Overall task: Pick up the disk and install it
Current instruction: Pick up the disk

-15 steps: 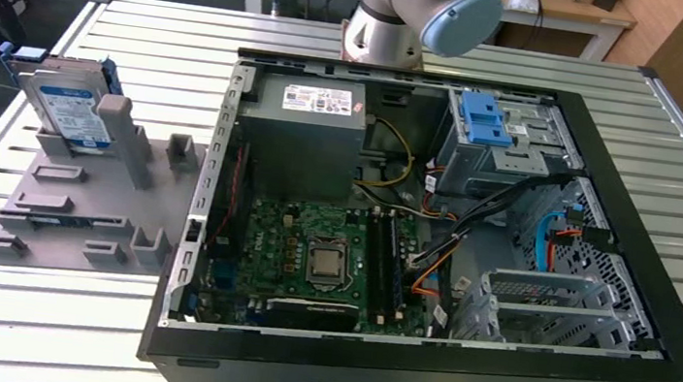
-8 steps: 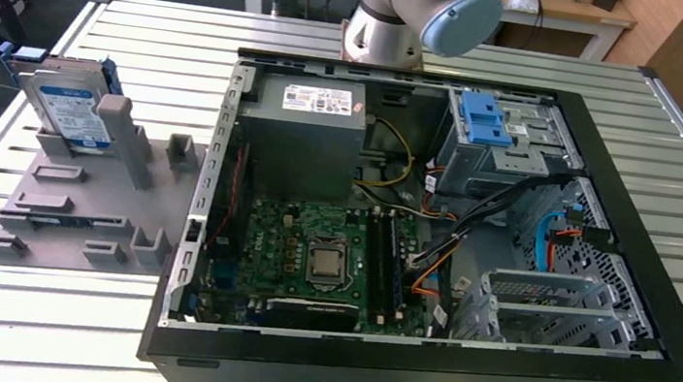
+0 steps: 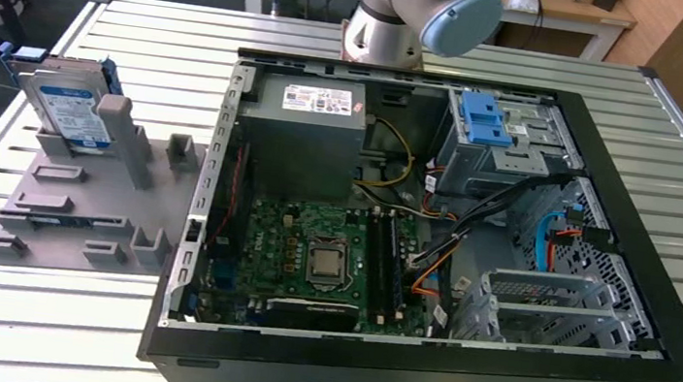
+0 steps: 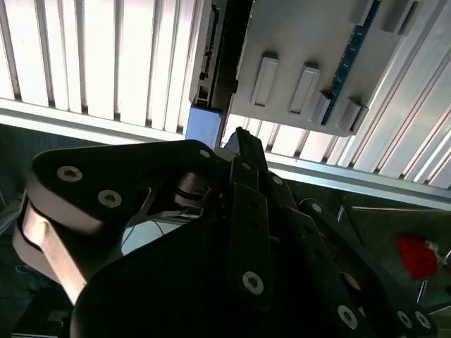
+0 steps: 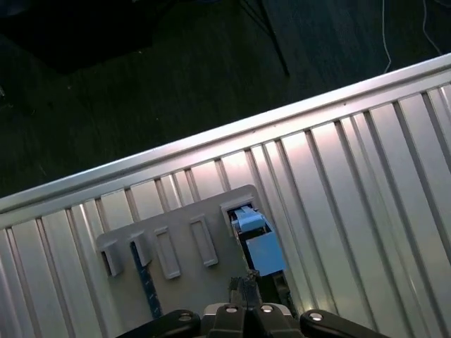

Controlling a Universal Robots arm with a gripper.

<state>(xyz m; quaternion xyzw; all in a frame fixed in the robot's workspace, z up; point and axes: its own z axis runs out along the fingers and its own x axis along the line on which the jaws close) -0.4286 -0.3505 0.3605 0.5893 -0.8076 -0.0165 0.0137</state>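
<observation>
We judge the pick-up is in hand: the tool (image 5: 248, 287) hangs over the disk (image 3: 69, 111), which stands on edge in the grey holder (image 3: 78, 208) on the counter (image 3: 38, 330). The tool is together, with nothing in it. The grasp calls for squaring to the disk's blue bracket. Beside the holder, the open computer case (image 3: 204, 184) holds motherboard (image 3: 322, 247), power supply (image 3: 309, 133) and drive bay (image 3: 509, 158).

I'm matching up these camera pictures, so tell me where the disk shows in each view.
Exterior view: the disk stands upright in the grey holder, at the exterior view's left.
First wrist view: the disk from above, in the grey holder's end slot.
Second wrist view: the disk edge-on at the grey holder's side.
Shared landmark: the grey holder.
</observation>
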